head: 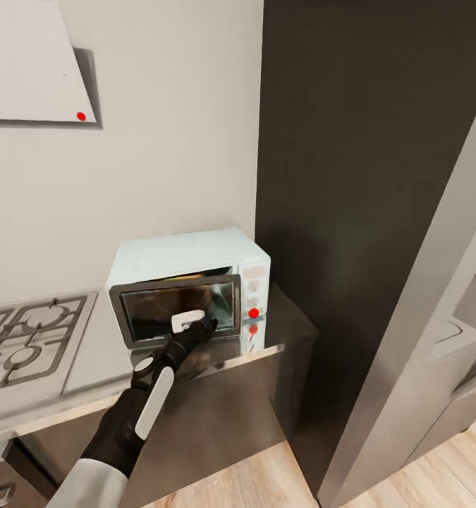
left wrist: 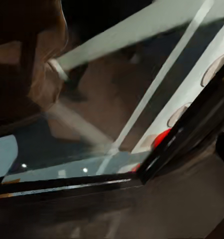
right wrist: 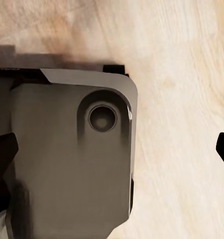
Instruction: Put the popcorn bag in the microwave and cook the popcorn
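Note:
The pale blue-white microwave [head: 188, 261] stands on the grey countertop [head: 288, 314] against the wall, its dark glass door still partly open. My left gripper [head: 201, 329] is at the lower part of the door, beside a small white handle-like piece [head: 187, 319]; its fingers are too dark to read. Up close, the left wrist view shows the door glass [left wrist: 107, 99], the side panel's knobs [left wrist: 214, 69] and a red dot [left wrist: 162, 137]. A tan-brown shape [left wrist: 22, 64] behind the glass looks like the popcorn bag. My right gripper [right wrist: 112, 152] hangs open over the floor.
A gas hob [head: 26, 339] lies left of the microwave, with a range hood [head: 26, 63] above it. A tall dark cabinet [head: 364, 176] and a steel panel [head: 421, 317] close off the right. Wooden floor [head: 223, 480] lies below, and the robot's base [right wrist: 67, 159] is under the right arm.

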